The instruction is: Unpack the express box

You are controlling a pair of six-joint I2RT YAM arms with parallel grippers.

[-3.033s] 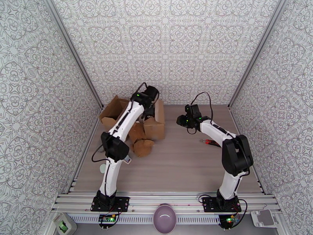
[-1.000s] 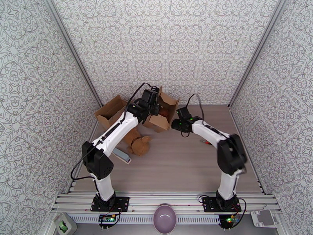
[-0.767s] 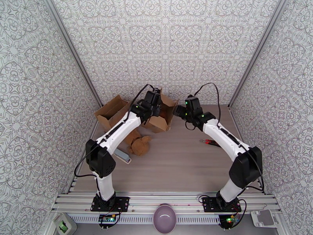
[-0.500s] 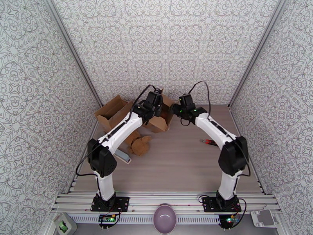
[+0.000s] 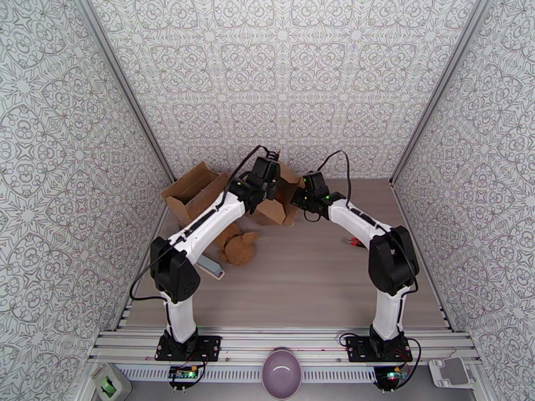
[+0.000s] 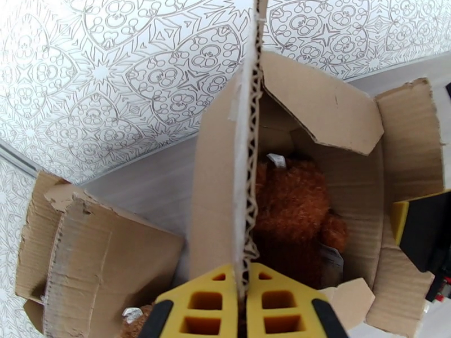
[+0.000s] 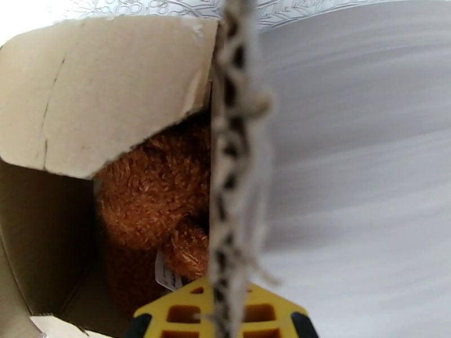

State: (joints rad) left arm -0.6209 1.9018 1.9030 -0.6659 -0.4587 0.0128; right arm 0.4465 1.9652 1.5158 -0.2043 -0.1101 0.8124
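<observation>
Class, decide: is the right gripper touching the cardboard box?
Touching. In the right wrist view, the right gripper has its jaws shut on a corrugated wall edge of the cardboard box.

The express box (image 6: 338, 114) is made of corrugated cardboard, matt brown, with fluting laid bare along its rough, torn edges. The plush toy (image 6: 293, 209) inside it is covered in shaggy reddish-brown pile. The left gripper (image 6: 243, 277) is fitted with fingers (image 6: 197, 305) of matt yellow moulded plastic. The table (image 5: 314, 275) is finished in pale, matt wood grain; the rails (image 5: 281, 342) are made of brushed metal.
</observation>
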